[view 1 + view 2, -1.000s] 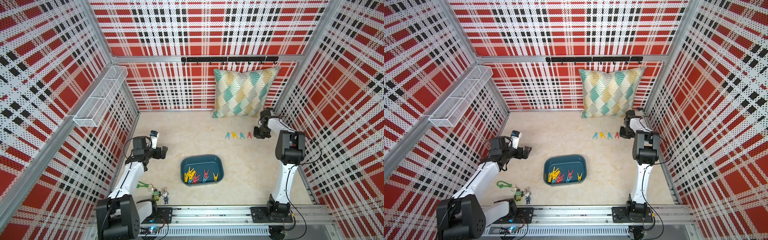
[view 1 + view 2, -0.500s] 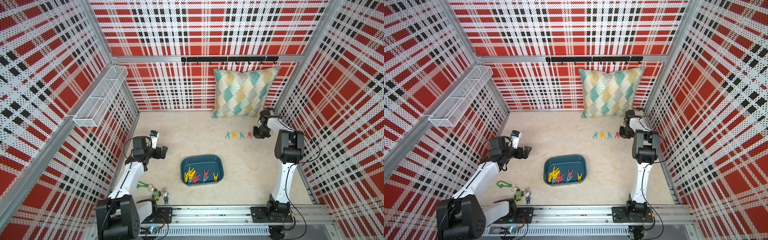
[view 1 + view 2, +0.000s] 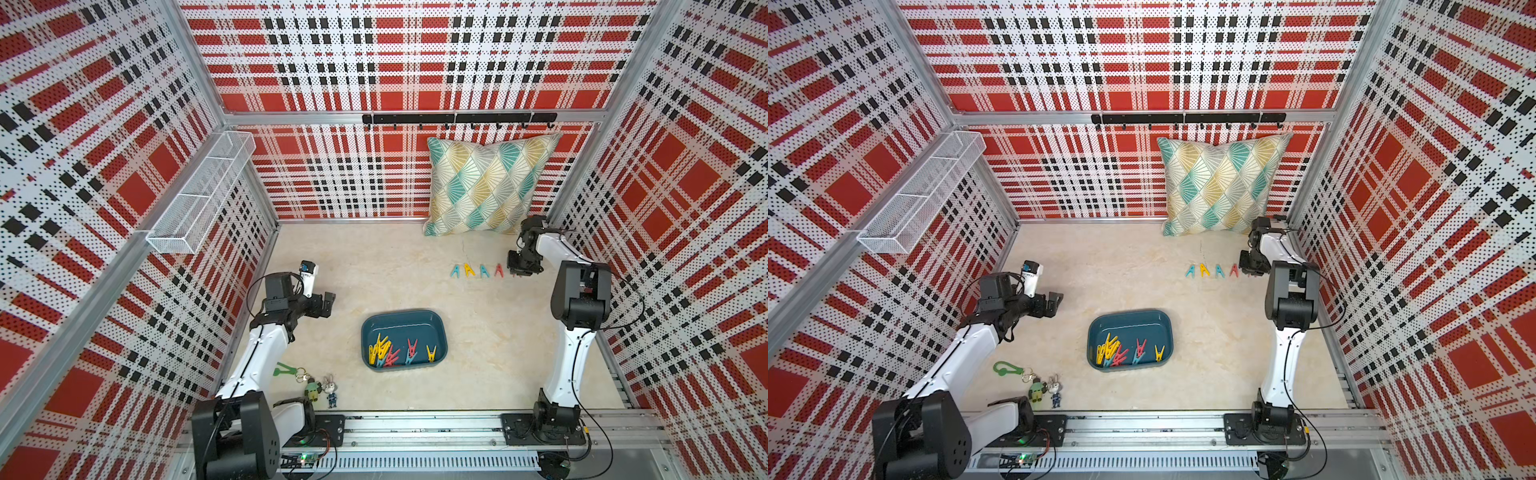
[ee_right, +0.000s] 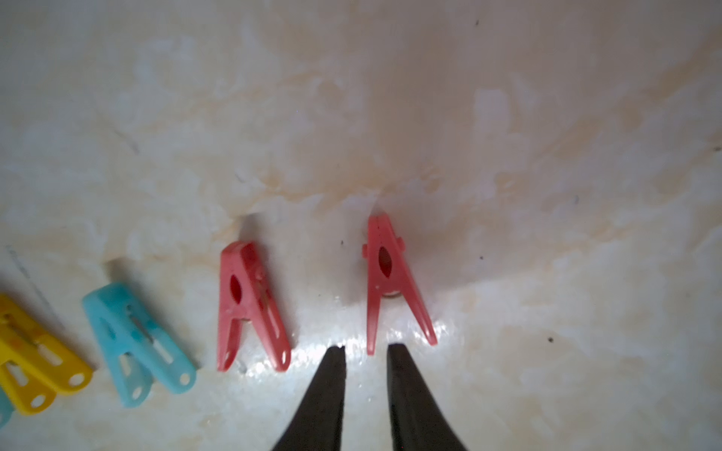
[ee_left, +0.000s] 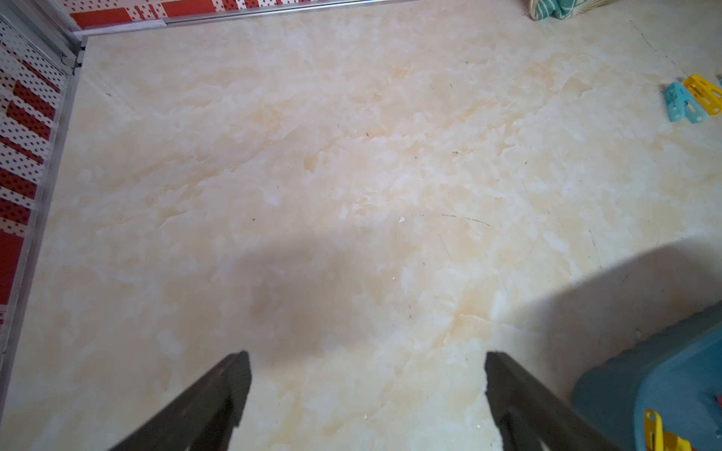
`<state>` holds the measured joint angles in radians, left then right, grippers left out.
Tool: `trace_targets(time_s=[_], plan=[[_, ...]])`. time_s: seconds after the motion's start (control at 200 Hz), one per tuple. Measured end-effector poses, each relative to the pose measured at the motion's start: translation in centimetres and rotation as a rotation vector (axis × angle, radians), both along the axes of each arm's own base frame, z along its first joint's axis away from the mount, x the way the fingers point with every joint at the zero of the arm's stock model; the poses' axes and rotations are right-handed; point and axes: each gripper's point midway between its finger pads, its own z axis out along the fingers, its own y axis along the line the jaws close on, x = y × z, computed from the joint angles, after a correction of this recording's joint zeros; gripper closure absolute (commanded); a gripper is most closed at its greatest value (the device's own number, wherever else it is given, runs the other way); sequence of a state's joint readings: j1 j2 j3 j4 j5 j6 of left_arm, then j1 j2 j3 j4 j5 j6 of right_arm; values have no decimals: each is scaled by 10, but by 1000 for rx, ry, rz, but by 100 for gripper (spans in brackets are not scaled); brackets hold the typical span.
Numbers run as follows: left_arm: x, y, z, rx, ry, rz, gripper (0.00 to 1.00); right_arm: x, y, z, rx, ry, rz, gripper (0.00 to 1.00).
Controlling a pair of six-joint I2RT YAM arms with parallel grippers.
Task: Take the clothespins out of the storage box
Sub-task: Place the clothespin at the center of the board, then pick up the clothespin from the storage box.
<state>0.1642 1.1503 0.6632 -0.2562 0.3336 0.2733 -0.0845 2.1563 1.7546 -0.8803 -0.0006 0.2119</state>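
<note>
The dark teal storage box (image 3: 402,316) (image 3: 1128,316) sits mid-floor with several yellow, red and teal clothespins (image 3: 388,354) (image 3: 1121,352) inside. More clothespins (image 3: 476,270) (image 3: 1210,270) lie in a row on the floor near the pillow. My right gripper (image 4: 366,346) (image 3: 518,272) hangs low at the row's right end, open by a narrow gap. A red clothespin (image 4: 390,281) lies flat on the floor just ahead, one leg tip between the fingertips and untouched. Beside it lie a red (image 4: 250,304), a teal (image 4: 133,339) and a yellow one (image 4: 31,359). My left gripper (image 5: 367,363) (image 3: 326,304) stands wide open and empty, left of the box.
A patterned pillow (image 3: 486,187) leans on the back wall behind the row. A white wire basket (image 3: 199,195) hangs on the left wall. A green clip with keychain figurines (image 3: 286,370) lies at the front left. Plaid perforated walls close three sides.
The right gripper's jaws have parted a little and let go of the red clothespin, which now rests on the floor. The left arm has not moved.
</note>
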Motion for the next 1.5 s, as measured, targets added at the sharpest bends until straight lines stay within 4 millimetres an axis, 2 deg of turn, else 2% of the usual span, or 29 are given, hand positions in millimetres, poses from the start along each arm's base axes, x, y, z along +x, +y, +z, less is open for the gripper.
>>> trace_targets(time_s=[0.205,0.331,0.396,0.466,0.546,0.631,0.752,0.857,0.917,1.022,1.112,1.258,1.378,1.498], plan=[[0,0,0,0,0,0,1,-10,22,60,10,-119,16,69],[0,0,0,0,0,0,1,-30,50,92,29,-179,52,67],[0,0,0,0,0,0,1,-44,73,106,49,-209,93,67],[0,0,0,1,0,1,1,-64,109,122,75,-242,165,66],[0,1,0,1,0,3,1,-91,160,137,117,-280,278,65],[0,2,0,1,0,6,1,-124,211,143,175,-297,399,65],[0,4,0,3,1,12,1,-175,280,130,263,-248,559,65],[0,4,0,3,1,14,1,-213,327,107,284,-173,662,65],[0,5,0,4,0,17,1,-229,350,91,274,-134,712,66],[0,8,0,6,1,25,1,-251,378,58,235,-64,768,66],[0,8,0,6,1,27,1,-262,388,29,195,-10,777,66],[0,10,0,5,1,30,1,-265,386,-4,117,41,747,66],[0,11,0,5,1,36,1,-264,384,-11,88,42,732,66],[0,12,0,5,1,37,1,-258,387,-9,80,22,715,66]])
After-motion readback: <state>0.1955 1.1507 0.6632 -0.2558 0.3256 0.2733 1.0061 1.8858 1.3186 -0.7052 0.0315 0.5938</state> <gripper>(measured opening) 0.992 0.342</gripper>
